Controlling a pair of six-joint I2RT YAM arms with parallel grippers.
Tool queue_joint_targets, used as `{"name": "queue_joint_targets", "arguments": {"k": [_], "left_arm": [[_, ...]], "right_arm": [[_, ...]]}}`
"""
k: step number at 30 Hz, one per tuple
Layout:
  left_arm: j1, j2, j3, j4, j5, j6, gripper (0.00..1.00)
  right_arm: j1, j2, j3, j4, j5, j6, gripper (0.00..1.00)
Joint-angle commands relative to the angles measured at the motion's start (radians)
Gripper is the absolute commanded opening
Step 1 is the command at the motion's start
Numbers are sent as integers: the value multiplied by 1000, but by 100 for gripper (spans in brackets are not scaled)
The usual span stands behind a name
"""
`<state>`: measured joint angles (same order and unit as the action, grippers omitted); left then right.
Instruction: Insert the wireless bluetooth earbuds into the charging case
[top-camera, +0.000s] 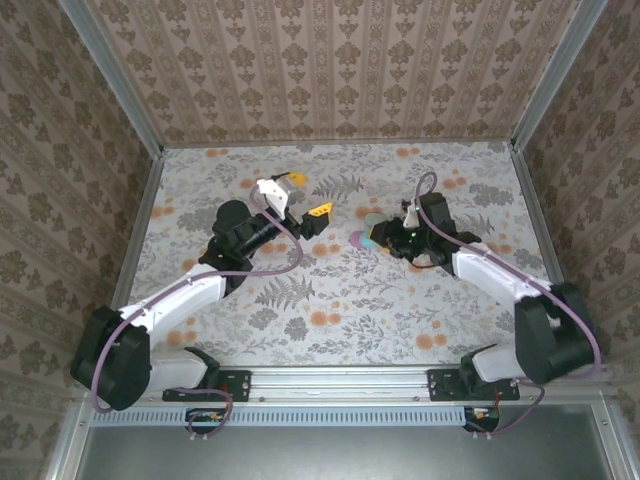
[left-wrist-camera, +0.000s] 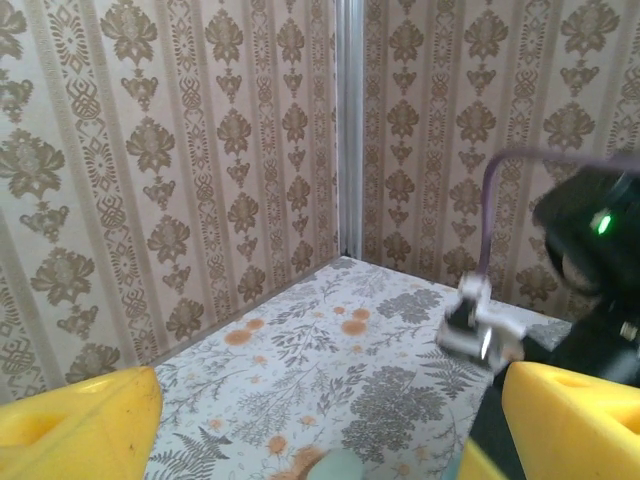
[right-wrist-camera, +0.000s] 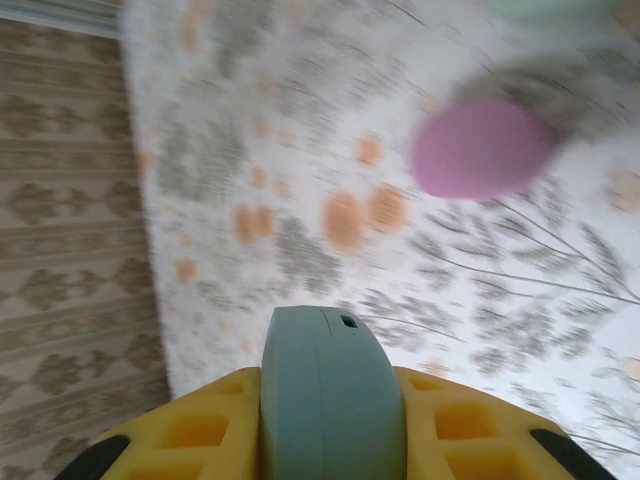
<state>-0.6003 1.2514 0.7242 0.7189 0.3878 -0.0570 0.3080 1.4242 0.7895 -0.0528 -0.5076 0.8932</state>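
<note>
Top external view is showing us both arms reaching out over the floral table (top-camera: 340, 330). We are finding the left gripper (top-camera: 308, 196) spread wide, its two yellow fingers well apart, hanging left of centre. The right gripper (top-camera: 383, 236) is pointing towards it from the right, and just beside its tip a pink case (top-camera: 357, 240) is lying on the table. In the right wrist view we are looking along the right gripper's yellow fingers (right-wrist-camera: 215, 400), which are clamping a blue-grey charging case (right-wrist-camera: 325, 400) from both sides. The case is standing on edge between them, with a small dark port showing near its top. Beyond it the pink case is resting on the table, blurred, and a mint shape (right-wrist-camera: 548, 8) is peeking in at the top edge, too smeared for us to name. In the left wrist view we are seeing the left gripper's yellow fingertips (left-wrist-camera: 75, 425) at the two bottom corners, far apart. The right arm (left-wrist-camera: 580, 215) is showing a green light opposite, and a pale green sliver (left-wrist-camera: 335, 468) is sitting at the bottom edge. We are not managing to pick out the tiny earbuds themselves, because the pastel shapes near the right gripper are too small or too blurred to tell bud from case.
</note>
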Motion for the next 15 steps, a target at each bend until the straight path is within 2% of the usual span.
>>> {"name": "queue_joint_targets", "arguments": {"k": [1, 8, 12, 15], "left_arm": [[5, -17, -3, 2, -24, 15, 89], [7, -27, -5, -8, -31, 15, 89], [10, -47, -11, -34, -47, 25, 89], [13, -55, -16, -40, -59, 28, 89]], "right_arm": [[6, 100, -19, 45, -44, -7, 21], [35, 290, 43, 98, -69, -12, 23], [38, 334, 53, 99, -64, -24, 24], [38, 334, 43, 69, -52, -51, 29]]}}
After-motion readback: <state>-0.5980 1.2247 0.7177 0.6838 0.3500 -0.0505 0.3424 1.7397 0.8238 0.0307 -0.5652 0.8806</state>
